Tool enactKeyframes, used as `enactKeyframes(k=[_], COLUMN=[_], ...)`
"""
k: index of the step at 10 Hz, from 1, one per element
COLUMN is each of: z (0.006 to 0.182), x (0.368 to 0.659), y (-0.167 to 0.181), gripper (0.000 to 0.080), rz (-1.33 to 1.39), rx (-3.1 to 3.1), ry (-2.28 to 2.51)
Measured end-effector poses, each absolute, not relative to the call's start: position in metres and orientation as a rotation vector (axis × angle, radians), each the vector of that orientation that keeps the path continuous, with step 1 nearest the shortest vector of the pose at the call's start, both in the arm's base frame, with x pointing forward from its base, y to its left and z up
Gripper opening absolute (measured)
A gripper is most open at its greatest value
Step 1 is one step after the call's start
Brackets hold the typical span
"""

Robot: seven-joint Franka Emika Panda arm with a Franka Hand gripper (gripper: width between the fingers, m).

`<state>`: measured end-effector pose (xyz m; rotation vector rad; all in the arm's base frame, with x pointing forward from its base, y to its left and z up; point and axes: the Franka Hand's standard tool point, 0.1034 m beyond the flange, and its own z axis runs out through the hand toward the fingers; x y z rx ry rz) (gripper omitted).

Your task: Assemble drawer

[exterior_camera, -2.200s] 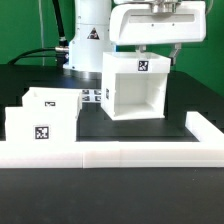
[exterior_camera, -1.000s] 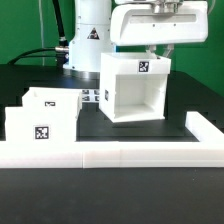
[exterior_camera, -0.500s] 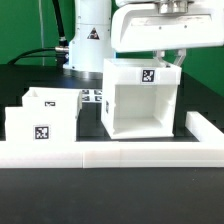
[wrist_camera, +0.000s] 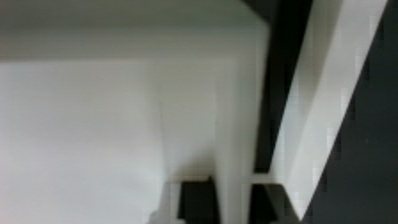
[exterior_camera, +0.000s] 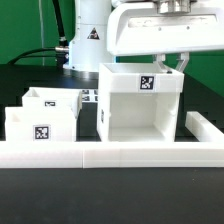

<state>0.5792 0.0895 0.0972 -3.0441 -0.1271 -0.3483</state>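
Observation:
The drawer's big white housing (exterior_camera: 140, 105) stands on the black table with its open side to the camera and a square tag on its upper face. My gripper (exterior_camera: 171, 66) comes down from above and is shut on the housing's top wall near its far right corner. In the wrist view the white wall (wrist_camera: 143, 110) runs between my two dark fingertips (wrist_camera: 196, 203), with my gripper (wrist_camera: 231, 202) closed on it. Two small open-topped white boxes (exterior_camera: 40, 125) (exterior_camera: 57, 100) with tags stand one behind the other at the exterior view's left.
A long low white rail (exterior_camera: 100, 155) runs along the front and turns back at the exterior view's right (exterior_camera: 205, 125), close to the housing. The marker board (exterior_camera: 90, 97) lies behind the boxes. The arm's base (exterior_camera: 88, 40) and cables stand at the back.
The housing, held by my gripper, has slid toward the front rail and to the exterior view's right; it looks larger and nearer now. The two small boxes have not moved.

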Motion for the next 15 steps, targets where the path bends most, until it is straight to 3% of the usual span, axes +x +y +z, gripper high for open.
enactKeyframes(k=[6,15], z=[0.1,0.107], x=[0.589,0.61], y=[0.089,0.103], gripper=[0.0038,0.0044], rz=[-0.392,-0.457], rx=[-3.031,-2.811], ry=[-0.044,0.812])
